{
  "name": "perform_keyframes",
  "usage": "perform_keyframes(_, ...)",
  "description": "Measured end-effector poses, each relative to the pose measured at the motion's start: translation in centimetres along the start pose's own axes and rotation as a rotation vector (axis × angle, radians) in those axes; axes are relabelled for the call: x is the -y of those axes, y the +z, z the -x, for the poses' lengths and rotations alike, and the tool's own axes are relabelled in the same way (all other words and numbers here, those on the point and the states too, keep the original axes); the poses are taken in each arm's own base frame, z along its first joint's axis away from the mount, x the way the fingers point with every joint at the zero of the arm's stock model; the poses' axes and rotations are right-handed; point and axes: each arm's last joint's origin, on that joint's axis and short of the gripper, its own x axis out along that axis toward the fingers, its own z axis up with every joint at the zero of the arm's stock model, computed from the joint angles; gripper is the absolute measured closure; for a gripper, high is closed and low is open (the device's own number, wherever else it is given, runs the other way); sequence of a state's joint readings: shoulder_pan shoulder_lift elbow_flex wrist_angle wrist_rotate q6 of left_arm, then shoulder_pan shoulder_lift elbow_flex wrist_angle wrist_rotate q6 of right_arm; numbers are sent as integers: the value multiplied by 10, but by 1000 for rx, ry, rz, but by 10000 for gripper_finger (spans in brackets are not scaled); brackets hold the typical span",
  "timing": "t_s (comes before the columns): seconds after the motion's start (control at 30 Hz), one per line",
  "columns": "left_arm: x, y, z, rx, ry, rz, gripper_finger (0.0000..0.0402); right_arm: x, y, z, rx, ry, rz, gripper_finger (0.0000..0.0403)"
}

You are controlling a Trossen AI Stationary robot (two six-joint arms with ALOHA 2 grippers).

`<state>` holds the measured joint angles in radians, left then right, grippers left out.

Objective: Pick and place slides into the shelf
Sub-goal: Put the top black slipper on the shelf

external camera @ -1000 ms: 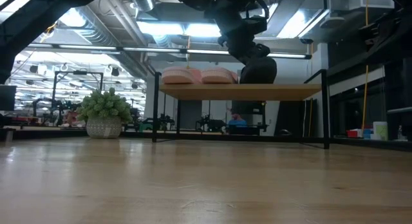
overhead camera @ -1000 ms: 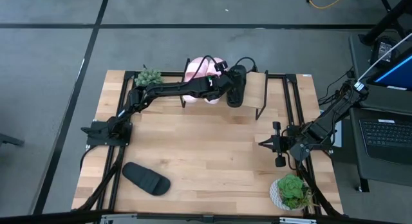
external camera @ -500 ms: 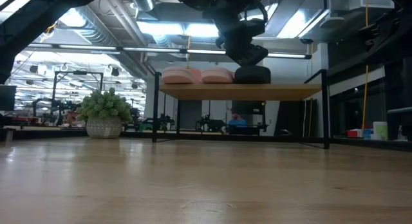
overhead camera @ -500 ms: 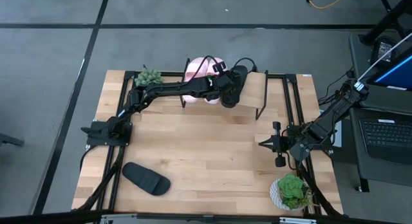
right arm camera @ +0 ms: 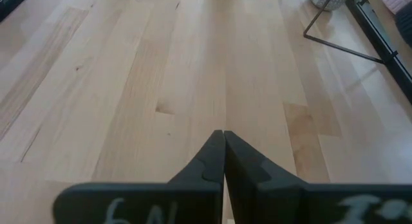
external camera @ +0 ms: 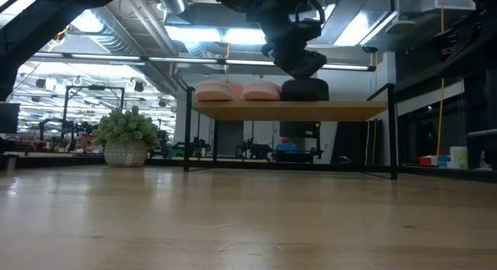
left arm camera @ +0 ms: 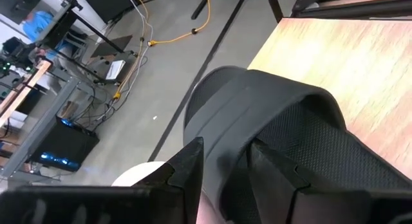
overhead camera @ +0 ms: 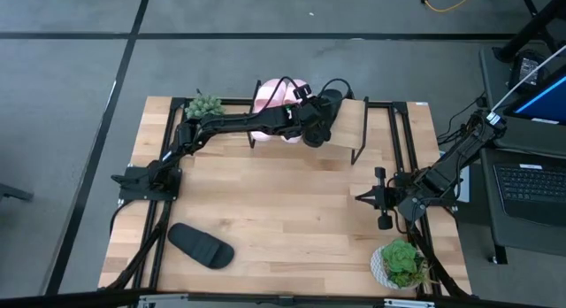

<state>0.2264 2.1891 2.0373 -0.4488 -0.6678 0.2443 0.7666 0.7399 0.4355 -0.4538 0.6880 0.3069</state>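
Black slide [external camera: 304,89] lies on the shelf [external camera: 287,110], frame centre; your left gripper [left arm camera: 225,163], jaws parted around its strap, could drag it off withdrawing.

Wooden table [overhead camera: 292,211] holds shelf [overhead camera: 350,126] at upper center, 1 black slide [overhead camera: 202,245] lower left, 2 plants [overhead camera: 203,105] [overhead camera: 398,262]. Shelf top carries 2 pink slides [external camera: 239,91], 1 black slide [external camera: 304,89].

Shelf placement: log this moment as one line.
left gripper: open over black slide on shelf | right gripper: shut, idle
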Motion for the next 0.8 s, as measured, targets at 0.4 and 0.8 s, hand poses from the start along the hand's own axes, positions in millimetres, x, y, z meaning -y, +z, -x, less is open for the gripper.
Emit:
perform_keyframes(0.4,-2,-1,0,-24,75,-7,291,0,0,0,0,0,0,393)
perform_keyframes(0.8,6,0,6,-19,57,-45,291,0,0,0,0,0,0,393)
